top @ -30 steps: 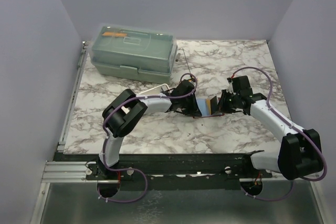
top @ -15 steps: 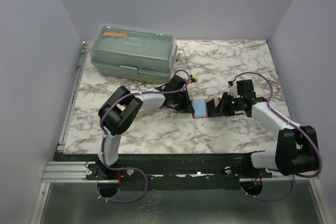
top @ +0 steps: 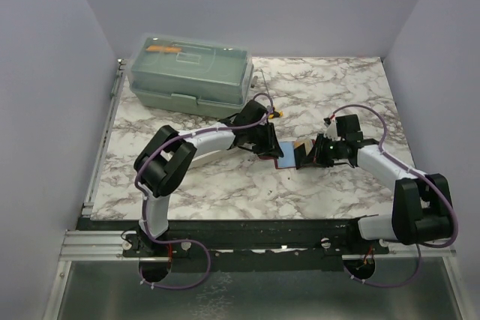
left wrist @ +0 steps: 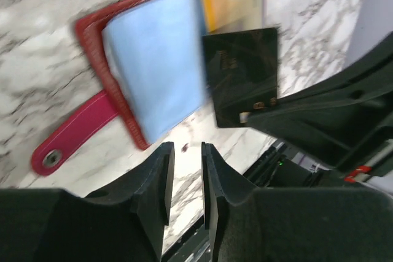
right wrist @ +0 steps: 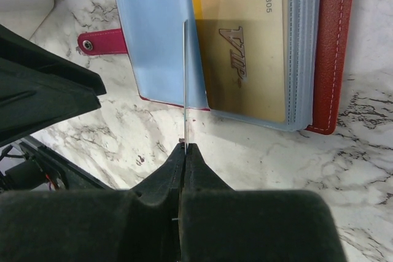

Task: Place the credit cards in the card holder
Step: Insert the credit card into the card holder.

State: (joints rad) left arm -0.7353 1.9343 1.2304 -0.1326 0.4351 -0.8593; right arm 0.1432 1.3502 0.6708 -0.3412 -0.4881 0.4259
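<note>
My left wrist view is blurred: I can't read the print on the dark card (left wrist: pixel 241 75), and the card holder (left wrist: pixel 150 72) runs off the top edge. From the right wrist I get that card edge-on only, face hidden. From above, both too small to separate.

Entry: gold card (right wrist: pixel 245 47), in sleeve of red card holder (right wrist: pixel 334 41).
- "VIP", slanted script across face.
- Digits "8888805" near one edge (we see number's start cut off by frame).

Entry: dark card (left wrist: pixel 239 75).
- Small pale marks; we cannot read them.
</note>
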